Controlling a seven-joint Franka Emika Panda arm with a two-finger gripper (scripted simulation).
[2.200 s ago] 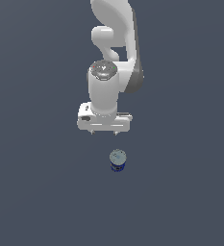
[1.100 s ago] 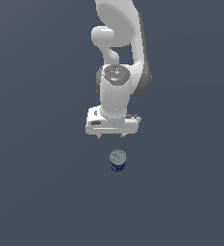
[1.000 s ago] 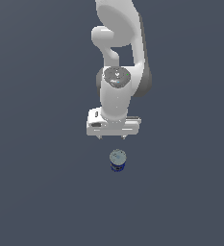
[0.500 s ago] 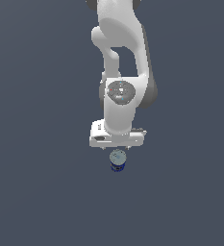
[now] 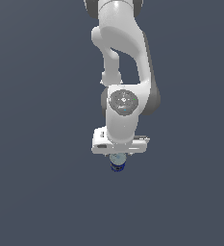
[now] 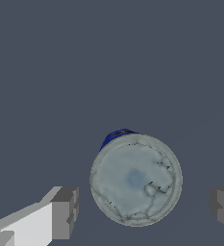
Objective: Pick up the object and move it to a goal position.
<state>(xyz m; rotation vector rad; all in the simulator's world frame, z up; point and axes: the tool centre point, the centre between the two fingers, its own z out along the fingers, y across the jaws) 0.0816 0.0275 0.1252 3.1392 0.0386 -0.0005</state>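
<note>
The object is a small upright can with a silvery-grey round top and a dark blue side. In the exterior view the can [image 5: 117, 163] peeks out just below the white hand of my arm. In the wrist view the can [image 6: 135, 178] fills the space between my two fingers. My gripper [image 6: 144, 206] is open, with one grey fingertip [image 6: 65, 213] on one side of the can and the other fingertip [image 6: 223, 207] on the opposite side, both apart from it. In the exterior view the gripper [image 5: 118, 157] is mostly hidden behind the hand.
The can stands on a plain dark grey-blue floor [image 5: 36, 192]. The white arm [image 5: 125, 72] rises above the can toward the top of the exterior view. No other object shows.
My arm has come down and toward the can. The hand was above and apart from the can earlier; now it sits right over it with the fingers either side.
</note>
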